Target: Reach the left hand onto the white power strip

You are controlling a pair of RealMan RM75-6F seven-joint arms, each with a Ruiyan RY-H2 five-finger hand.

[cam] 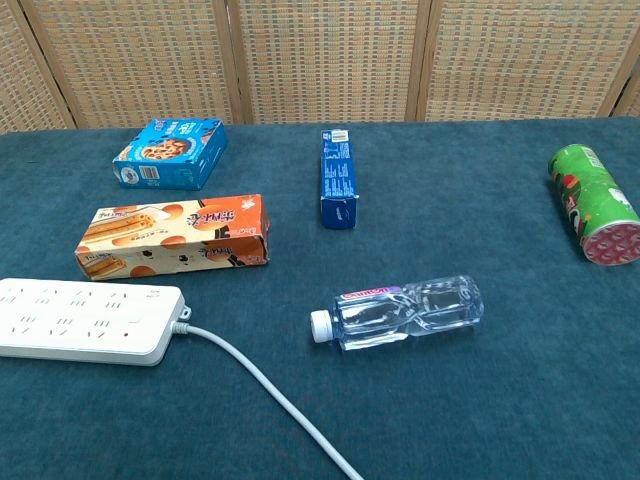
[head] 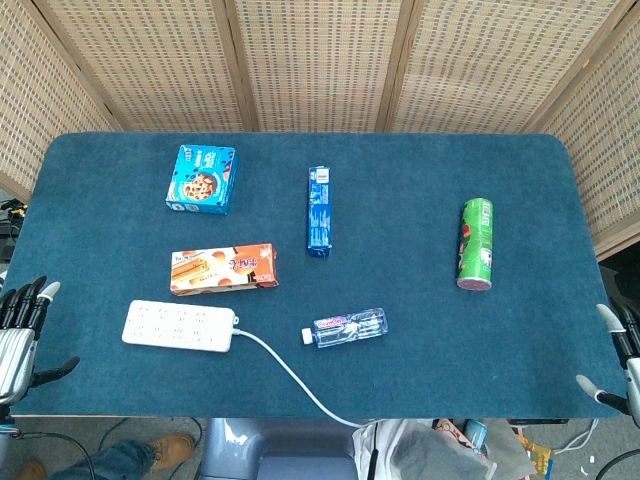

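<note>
The white power strip (head: 178, 327) (cam: 85, 322) lies flat near the table's front left, its white cord (head: 290, 378) (cam: 265, 390) trailing toward the front edge. My left hand (head: 20, 330) hovers off the table's left edge, well left of the strip, fingers spread and holding nothing. At the far right edge my right hand (head: 618, 360) shows only partly, fingers apart and empty. Neither hand appears in the chest view.
An orange biscuit box (head: 223, 270) (cam: 172, 237) lies just behind the strip. A blue cookie box (head: 202, 179) (cam: 171, 153), a slim blue box (head: 319, 211) (cam: 339, 177), a clear water bottle (head: 346, 327) (cam: 405, 310) and a green can (head: 476, 243) (cam: 594, 203) lie on the blue tabletop (head: 400, 160).
</note>
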